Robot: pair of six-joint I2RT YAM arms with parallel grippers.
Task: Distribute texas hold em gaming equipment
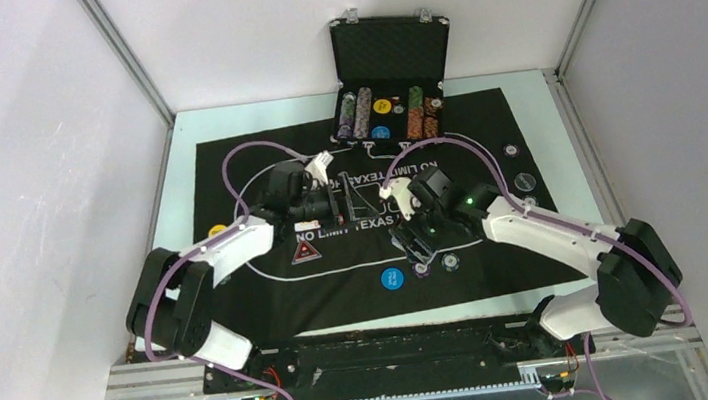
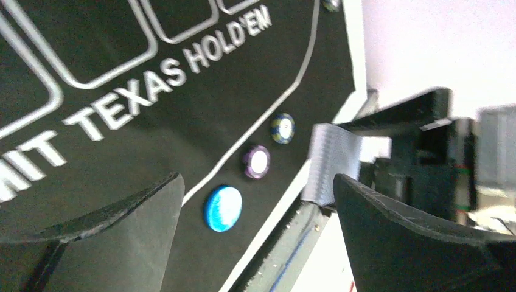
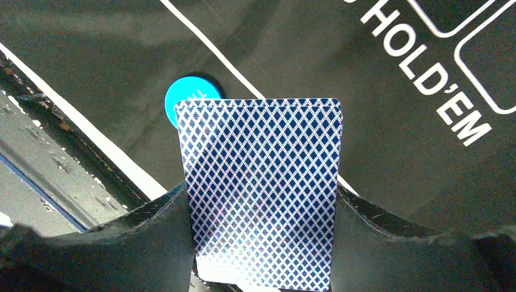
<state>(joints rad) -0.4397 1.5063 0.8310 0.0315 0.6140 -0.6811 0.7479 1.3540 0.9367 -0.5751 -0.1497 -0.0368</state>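
**A:** Black felt mat (image 3: 292, 36) runs under both arms. Pincer status?

**B:** Right gripper (image 3: 261, 198) is clamped on a deck of cards, blue diamond back toward the wrist camera. The jaws look to bear on its two long edges at the lower end. The upper half sticks out free above the mat. Left gripper (image 2: 257, 182) is spread wide with nothing in it.

**A:** Handling?

**B:** My read: light but thick, a stack of slick cards that can slide apart. An edge squeeze may bow it or let it pop out, so keep force low. A pinch across the flat faces near a short end looks safer. The main risk is spilling the cards.

**A:** Around it?

**B:** Blue button (image 3: 191, 91) lies flat on the mat, just past the deck's top left corner. From the left wrist, a purple chip (image 2: 257, 161) and a blue-and-yellow chip (image 2: 282, 128) line up beside it. More chips sit in the open case (image 1: 391, 45) at the far edge.

**A:** Text?

**B:** White print on the mat: "TEXAS HOLD'EM" from the left wrist, "HOLD'EM" from the right, "NO LIMIT TEXAS" from above. Button lettering is too blurred to read. No brand shows on the card back.
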